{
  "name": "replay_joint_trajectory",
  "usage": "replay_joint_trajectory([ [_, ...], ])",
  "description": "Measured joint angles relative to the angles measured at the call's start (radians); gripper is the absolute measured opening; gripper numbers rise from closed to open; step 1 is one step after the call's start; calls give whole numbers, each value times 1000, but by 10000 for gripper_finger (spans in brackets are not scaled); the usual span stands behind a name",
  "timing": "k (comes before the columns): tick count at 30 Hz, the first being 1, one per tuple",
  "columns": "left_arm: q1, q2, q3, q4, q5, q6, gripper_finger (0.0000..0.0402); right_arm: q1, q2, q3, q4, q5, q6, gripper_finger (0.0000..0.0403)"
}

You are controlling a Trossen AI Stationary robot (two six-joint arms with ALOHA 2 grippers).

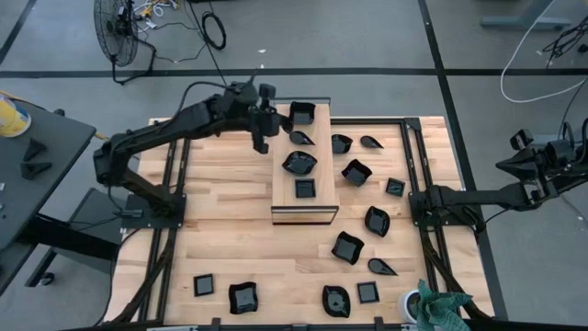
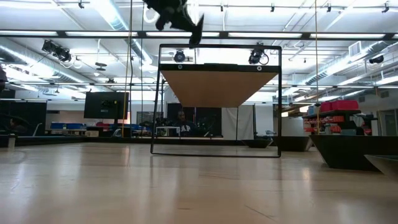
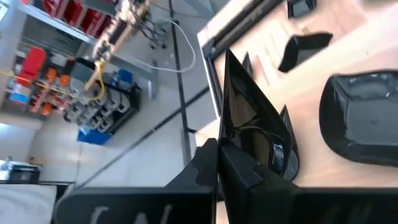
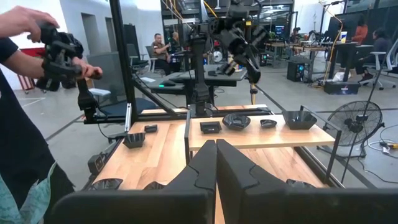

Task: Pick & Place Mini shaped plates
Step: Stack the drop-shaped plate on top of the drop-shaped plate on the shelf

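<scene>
High view: the left gripper (image 1: 262,140) hangs over the wooden board's (image 1: 301,209) far-left corner, fingers clamped on a black mini plate (image 3: 249,118) held edge-up. 4 plates (image 1: 299,163) lie on the board. The right gripper (image 4: 216,163) waits off the table's right side, fingers closed and empty.
</scene>
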Motion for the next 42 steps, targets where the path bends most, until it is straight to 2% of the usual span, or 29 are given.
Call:
replay_joint_trajectory([
  [3, 12, 44, 0, 10, 10, 27, 9, 0, 0, 0, 0, 0, 0, 10],
  [11, 24, 170, 0, 77, 143, 182, 9, 0, 0, 0, 0, 0, 0, 10],
  [20, 26, 250, 0, 107, 99, 297, 9, 0, 0, 0, 0, 0, 0, 10],
  [29, 46, 252, 0, 96, 61, 302, 9, 0, 0, 0, 0, 0, 0, 10],
  [32, 47, 252, 0, 56, 51, 360, 9, 0, 0, 0, 0, 0, 0, 10],
  [42, 44, 252, 0, 54, 73, 399, 12, 0, 0, 0, 0, 0, 0, 10],
])
